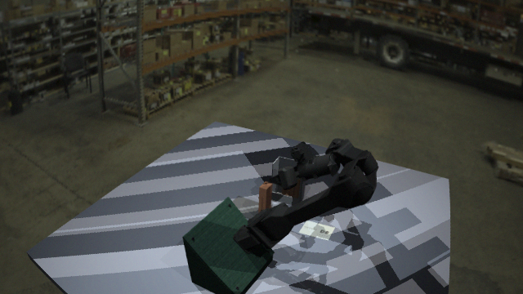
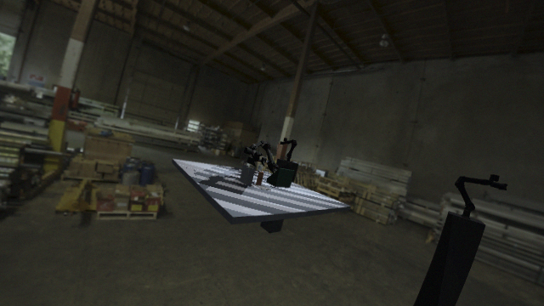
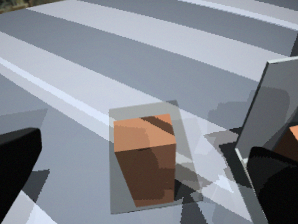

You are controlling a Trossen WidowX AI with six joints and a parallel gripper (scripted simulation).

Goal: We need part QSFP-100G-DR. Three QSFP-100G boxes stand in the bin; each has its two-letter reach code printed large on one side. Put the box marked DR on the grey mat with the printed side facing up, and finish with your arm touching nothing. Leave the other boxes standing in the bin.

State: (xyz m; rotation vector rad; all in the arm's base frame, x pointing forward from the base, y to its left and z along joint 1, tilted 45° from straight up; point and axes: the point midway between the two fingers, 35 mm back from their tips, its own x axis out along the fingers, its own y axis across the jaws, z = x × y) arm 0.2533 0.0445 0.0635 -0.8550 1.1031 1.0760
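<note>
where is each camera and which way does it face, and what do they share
Top: above the table, looking obliquely down across it toward orange-beamed shelving; the black jointed arm and its hand show, along with an upright orange-brown box.
Exterior: well off to one side, looking across the warehouse at the whole table; the arm appears small.
Wrist: on the arm near its hand, looking obliquely down between two black fingers at that box.
Shared: top and wrist both show the box outside the bin.

table (image 1: pixel 135 220) (image 2: pixel 272 208) (image 3: pixel 70 60): striped and patchwork top | mat (image 1: pixel 243 201) (image 3: pixel 117 175): flat, box (image 1: pixel 265 197) (image 2: pixel 259 178) (image 3: pixel 145 165) upright on it | DR card (image 1: pixel 309 229): flat | bin (image 1: pixel 282 164) (image 2: pixel 247 174) (image 3: pixel 267 100): near mat | green wedge (image 1: pixel 221 241) (image 2: pixel 281 178): on table
</note>
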